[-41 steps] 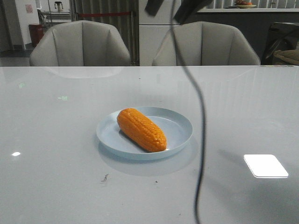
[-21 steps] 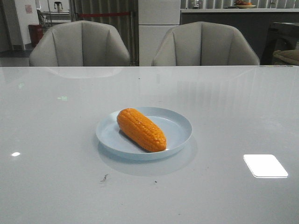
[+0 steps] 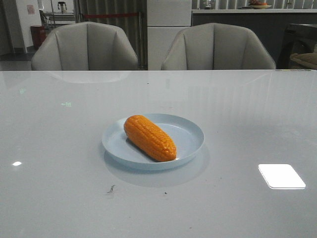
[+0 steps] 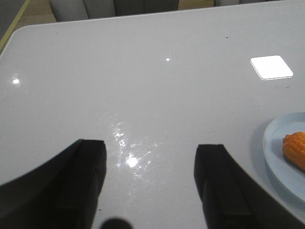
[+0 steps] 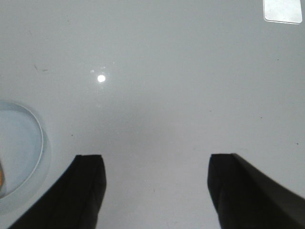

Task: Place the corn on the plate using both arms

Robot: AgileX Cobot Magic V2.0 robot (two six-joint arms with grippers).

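The corn (image 3: pixel 150 138) lies on its side inside the plate (image 3: pixel 190 133), just left of centre in the front view, running from its blunt end at the upper left to its tapered tip at the lower right, which sits near the plate's near rim. It looks like a moulded, rigid cob, probably light, with ridged kernel rows that should give fingers some purchase; its rounded, tapering body could still roll or squirt out of a pinch near the tip, so the thick middle, gripped across its width, seems the best hold. The pale-blue plate looks smooth and light, likely to slide on the glossy surface (image 3: pixel 59 148) if nudged.

The left hand (image 4: pixel 150 183) hovers over bare surface, fingers part open and holding nothing, with the plate's edge and the cob's end at the right of its view. The right hand (image 5: pixel 157 191) is wide apart and likewise empty, touching nothing, the plate at the lower left of its view.

Judged from this, the corn is already placed.
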